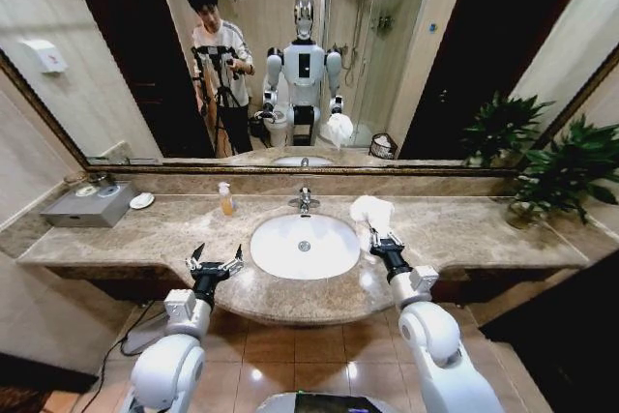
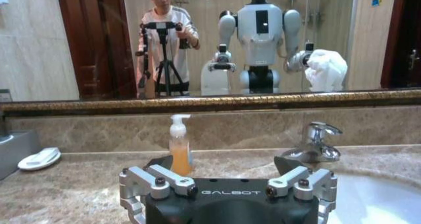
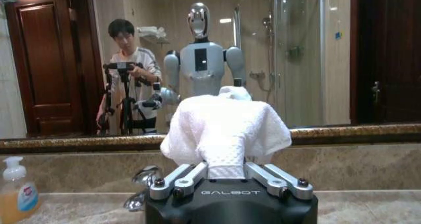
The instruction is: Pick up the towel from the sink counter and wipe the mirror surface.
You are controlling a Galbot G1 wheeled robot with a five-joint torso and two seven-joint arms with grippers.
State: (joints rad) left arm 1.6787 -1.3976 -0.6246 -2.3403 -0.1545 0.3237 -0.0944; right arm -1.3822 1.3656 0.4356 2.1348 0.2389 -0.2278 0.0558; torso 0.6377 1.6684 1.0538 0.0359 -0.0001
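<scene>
My right gripper [image 1: 379, 235] is shut on the white towel [image 1: 372, 211], held bunched above the sink counter [image 1: 145, 234], just right of the oval basin [image 1: 305, 246]. In the right wrist view the towel [image 3: 224, 130] rises out of the closed gripper [image 3: 226, 170] and drapes over it, facing the mirror [image 3: 316, 61]. The wide framed mirror [image 1: 406, 45] spans the wall behind the counter, some way beyond the towel. My left gripper [image 1: 215, 258] hangs open and empty over the counter's front edge, left of the basin. It also shows in the left wrist view [image 2: 227, 165].
A chrome tap [image 1: 304, 200] stands behind the basin, with an orange soap bottle [image 1: 225, 200] to its left. A grey box [image 1: 89, 205] and a small white dish [image 1: 141, 200] sit at the far left. Potted plants [image 1: 561, 171] fill the right end.
</scene>
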